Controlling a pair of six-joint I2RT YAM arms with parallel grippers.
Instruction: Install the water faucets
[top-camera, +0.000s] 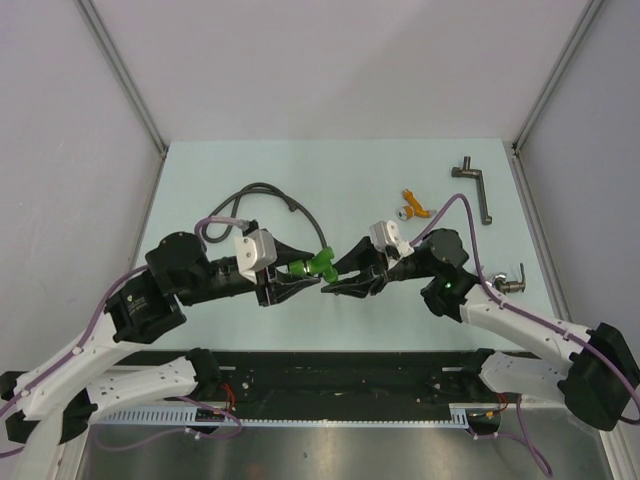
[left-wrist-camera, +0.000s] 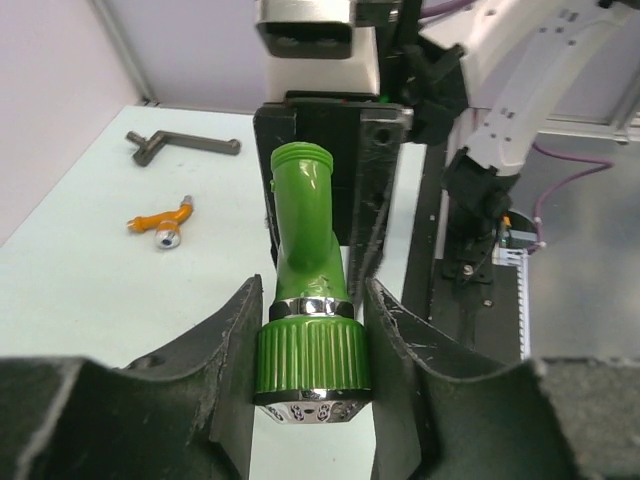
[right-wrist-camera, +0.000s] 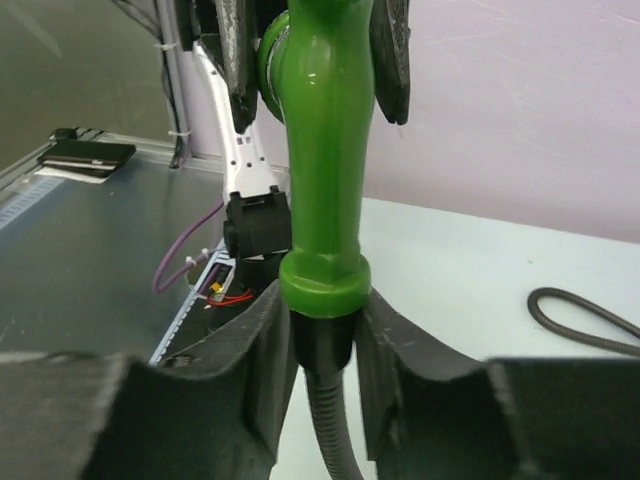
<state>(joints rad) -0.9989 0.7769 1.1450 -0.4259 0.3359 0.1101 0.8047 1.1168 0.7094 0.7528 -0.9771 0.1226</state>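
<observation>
The green faucet (top-camera: 319, 264) hangs above the table between both grippers. My left gripper (top-camera: 298, 277) is shut on its ribbed green collar (left-wrist-camera: 312, 350), whose silver end points at the camera. The faucet's threaded mouth (left-wrist-camera: 300, 160) points away, toward the right gripper. In the right wrist view the green body (right-wrist-camera: 325, 150) ends in a hex nut (right-wrist-camera: 322, 283). My right gripper (right-wrist-camera: 322, 335) is shut on the black hose end just below that nut. The black hose (top-camera: 262, 189) loops back over the table. The orange faucet (top-camera: 413, 206) lies loose at the far right and also shows in the left wrist view (left-wrist-camera: 165, 222).
A grey metal crank-shaped part (top-camera: 476, 183) lies at the far right and shows in the left wrist view (left-wrist-camera: 180, 146). A small silver fitting (top-camera: 510, 281) lies near the right edge. A black rail (top-camera: 340, 385) runs along the near edge between the arm bases.
</observation>
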